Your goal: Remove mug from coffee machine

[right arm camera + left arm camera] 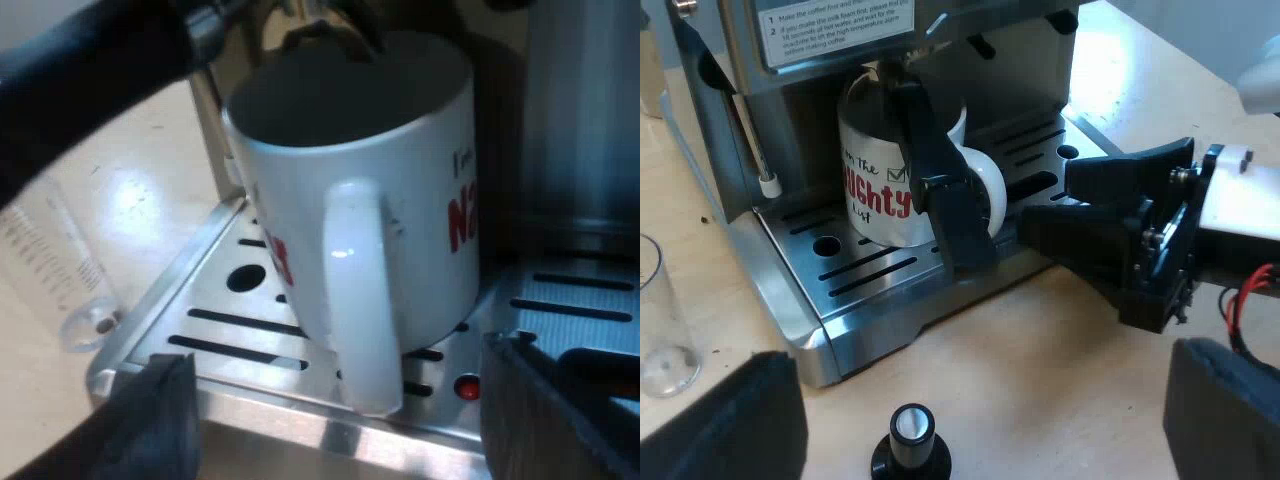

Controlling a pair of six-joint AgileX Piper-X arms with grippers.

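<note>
The left pincer [978, 400] hovers over the worktop [1060, 340] with its fingers wide apart, and a tamper with a black knob [910, 445] stands upright between them. Ahead of it, a white mug [875, 190] with red lettering sits on the slotted drip tray [840, 270] of the espresso machine [810, 60]. The holder's dark handle [945, 190] crosses in front of the mug. The right pincer [1045, 200] points at the mug's handle, close by. A measuring glass [660, 320] stands beside the tray.

Light bright, from above. Table [1140, 80] beside machine [805, 120] blown out white by glare. Mug [872, 175] in shade under machine's front; steel tray [865, 262] gives dull sheen. Right wrist view: pale glare patch on table, small highlight on handle [345, 255], mug inside dark.
</note>
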